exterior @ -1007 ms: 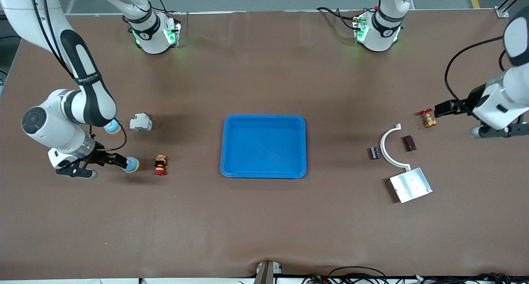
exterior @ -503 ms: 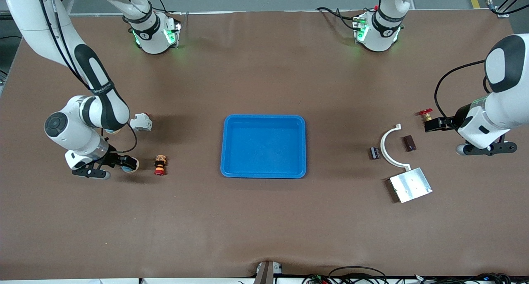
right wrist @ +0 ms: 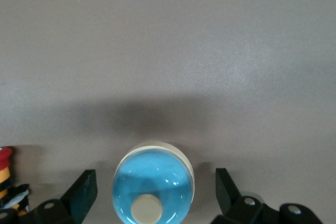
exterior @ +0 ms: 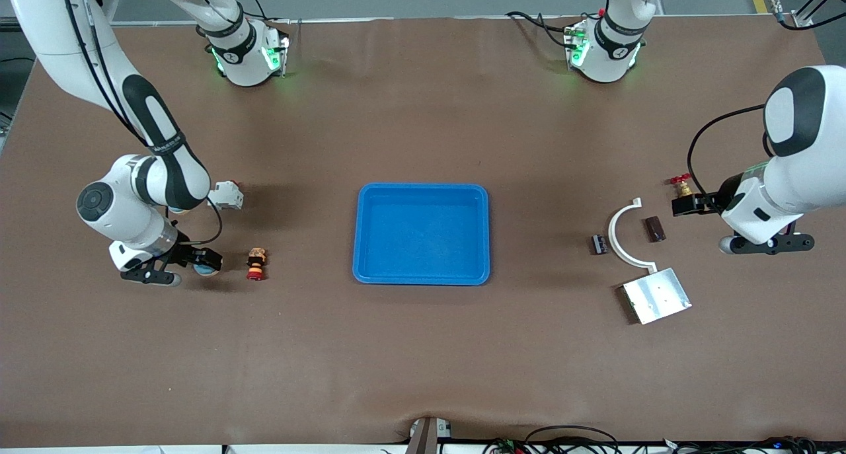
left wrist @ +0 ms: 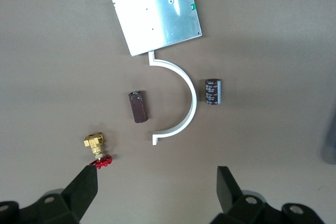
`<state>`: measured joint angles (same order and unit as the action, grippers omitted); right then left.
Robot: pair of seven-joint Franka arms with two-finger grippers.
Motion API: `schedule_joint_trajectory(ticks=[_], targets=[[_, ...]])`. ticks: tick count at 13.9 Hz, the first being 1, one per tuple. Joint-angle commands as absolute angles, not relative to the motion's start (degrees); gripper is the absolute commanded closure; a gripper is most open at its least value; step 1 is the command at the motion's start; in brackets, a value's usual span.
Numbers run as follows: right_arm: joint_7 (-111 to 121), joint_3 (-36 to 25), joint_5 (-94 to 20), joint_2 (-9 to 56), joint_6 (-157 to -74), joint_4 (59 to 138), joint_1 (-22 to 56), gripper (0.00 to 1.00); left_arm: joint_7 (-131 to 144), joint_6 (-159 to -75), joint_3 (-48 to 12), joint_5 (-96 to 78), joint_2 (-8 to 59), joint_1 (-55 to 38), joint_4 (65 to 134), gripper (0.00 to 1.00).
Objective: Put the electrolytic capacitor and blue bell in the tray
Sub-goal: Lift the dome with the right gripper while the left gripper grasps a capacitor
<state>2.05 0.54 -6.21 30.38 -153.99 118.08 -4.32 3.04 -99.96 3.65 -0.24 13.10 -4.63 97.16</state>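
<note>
The right hand (right wrist: 152,192) hung spread around the blue bell (right wrist: 154,186), apparently not yet touching, so it should centre before pinching; the left hand (left wrist: 157,188), spread, hovered near the red-handled valve, the tray (exterior: 421,192) well apart.

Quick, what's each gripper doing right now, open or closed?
Left gripper: open, empty, over the red-handled valve.
Right gripper: open, straddling the blue bell.

Blue tray (exterior: 422,188) mid-table; right gripper (exterior: 198,258) at blue bell (exterior: 209,264) (partly hidden); left gripper (exterior: 687,205) near valve (exterior: 681,186)
</note>
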Motion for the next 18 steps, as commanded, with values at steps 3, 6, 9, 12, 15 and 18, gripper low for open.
schedule_joint_trajectory(ticks=[3, 6, 9, 12, 15, 18], targets=[[2.7, 0.6, -7.3, 30.8, -154.5, 118.3, -3.9, 0.08, 2.4, -103.4, 3.9, -1.3, 16.0, -3.3, 96.5, 0.0], [2.7, 0.6, -7.3, 30.7, -154.2, 118.3, -3.3, 0.89, 2.3, -108.7, 3.7, -1.2, 16.9, -2.7, 100.2, 0.0], [2.6, 0.7, -7.3, 29.9, -153.5, 118.3, -3.3, 1.0, 2.3, -116.7, 3.7, -1.2, 16.6, -2.6, 106.3, 0.0], [2.5, 1.1, -7.3, 27.2, -149.3, 118.3, -3.3, 1.0, 2.3, -124.3, 3.7, -1.2, 17.7, -2.4, 110.8, 0.0], [-0.1, 1.3, -7.3, 22.9, -142.8, 118.2, -2.9, 1.0, 2.3, -126.7, 3.7, -0.9, 19.7, -2.4, 112.5, 0.0], [-7.1, 1.2, -7.3, 17.9, -135.9, 118.0, 0.4, 1.0, 2.3, -126.7, 3.7, -1.0, 21.8, -1.2, 112.8, 0.0]])
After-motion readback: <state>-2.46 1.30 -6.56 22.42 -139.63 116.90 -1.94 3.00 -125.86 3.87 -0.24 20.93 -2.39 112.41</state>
